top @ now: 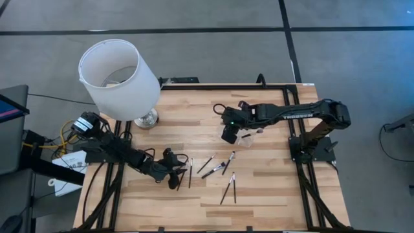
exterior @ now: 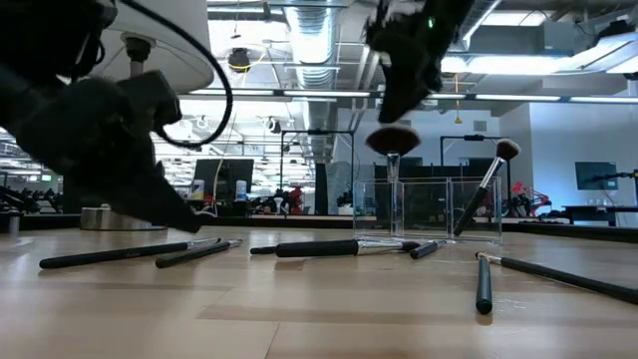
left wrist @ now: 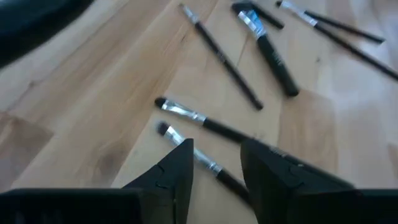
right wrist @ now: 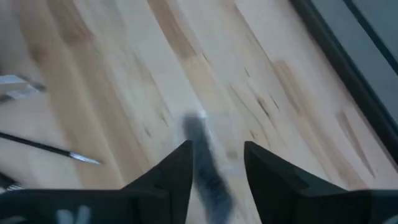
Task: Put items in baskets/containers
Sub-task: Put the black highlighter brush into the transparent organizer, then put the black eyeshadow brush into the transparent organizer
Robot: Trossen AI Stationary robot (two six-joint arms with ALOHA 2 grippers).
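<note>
Several thin black makeup brushes lie flat on the wooden table (top: 259,194), among them a pair (top: 229,188) near the middle. My left gripper (left wrist: 217,144) hovers low over the leftmost two and is open, its fingers on either side of one small brush (left wrist: 202,158); the other brush (left wrist: 186,113) lies just beyond. My right gripper (exterior: 399,95) is open above the clear container (exterior: 439,204). A fluffy-headed brush (exterior: 392,140) stands head up in the container right under it. A second brush (exterior: 488,184) leans against the container's wall.
A big white lamp (top: 119,77) stands at the table's far left on a round metal base (top: 147,118). More brushes (top: 213,169) lie between the two grippers. Bare wood stretches along the near edge and on the right side.
</note>
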